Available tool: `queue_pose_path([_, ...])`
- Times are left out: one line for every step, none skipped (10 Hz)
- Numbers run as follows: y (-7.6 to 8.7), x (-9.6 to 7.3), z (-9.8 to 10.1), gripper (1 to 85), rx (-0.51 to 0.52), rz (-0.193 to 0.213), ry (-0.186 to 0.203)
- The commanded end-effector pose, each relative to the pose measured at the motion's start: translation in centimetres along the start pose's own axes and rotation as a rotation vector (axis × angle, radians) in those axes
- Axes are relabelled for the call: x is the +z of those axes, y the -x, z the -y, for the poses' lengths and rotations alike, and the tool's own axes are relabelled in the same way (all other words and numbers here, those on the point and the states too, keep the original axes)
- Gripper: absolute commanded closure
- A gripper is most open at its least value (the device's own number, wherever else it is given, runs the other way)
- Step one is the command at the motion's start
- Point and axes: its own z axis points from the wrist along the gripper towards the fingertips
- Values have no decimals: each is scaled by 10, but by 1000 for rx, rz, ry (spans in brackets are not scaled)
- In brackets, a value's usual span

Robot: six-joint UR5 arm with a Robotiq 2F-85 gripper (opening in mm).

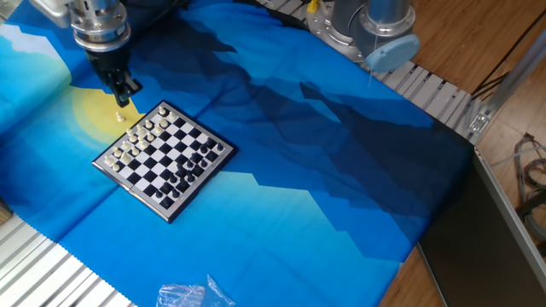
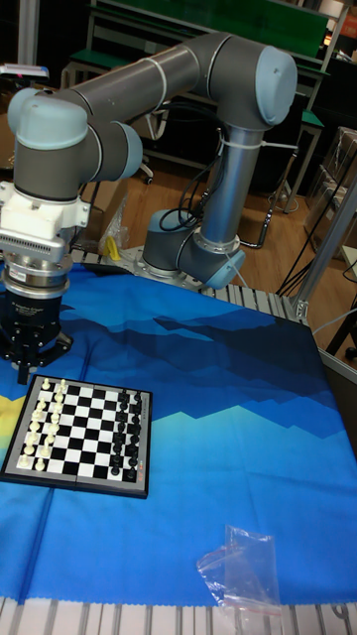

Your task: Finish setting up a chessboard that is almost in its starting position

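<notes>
The chessboard (image 1: pixel 164 159) lies on the blue cloth at the left, with cream pieces along its left side and black pieces along its right; it also shows in the tall fixed view as the chessboard (image 2: pixel 84 432). One small cream piece (image 1: pixel 119 117) stands on the cloth's yellow patch, just off the board's far-left corner. My gripper (image 1: pixel 123 95) hangs right above that piece, fingers pointing down and apart from it. The dark fingers are closed. In the tall view the gripper (image 2: pixel 22 373) sits at the board's far-left corner and the loose piece is hidden.
A crumpled clear plastic bag (image 1: pixel 192 296) lies near the cloth's front edge. The arm's base (image 1: pixel 367 26) stands at the back right on a ribbed metal table edge (image 1: pixel 426 85). The cloth (image 1: pixel 324 170) covers the table.
</notes>
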Motion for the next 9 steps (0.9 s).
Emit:
queue_pose_path([3,-1,6,847,72,14,-20])
queue_pose_path([2,-1,3,847,-24,8,-9])
queue_pose_path([1,-1,-6,847,-38,3,26])
queue_pose_path([-7,-1,2,847,-41,-28,-3])
queue_pose_path([-9,-1,9,847,-50,-34,-30])
queue_pose_path([-7,-1,10,847,-51,-28,-36])
queue_pose_path([-7,-1,9,847,-43,-26,-32])
queue_pose_path([-5,0,15,847,-29,-25,-42])
queue_pose_path([0,3,32,847,-21,-24,-65])
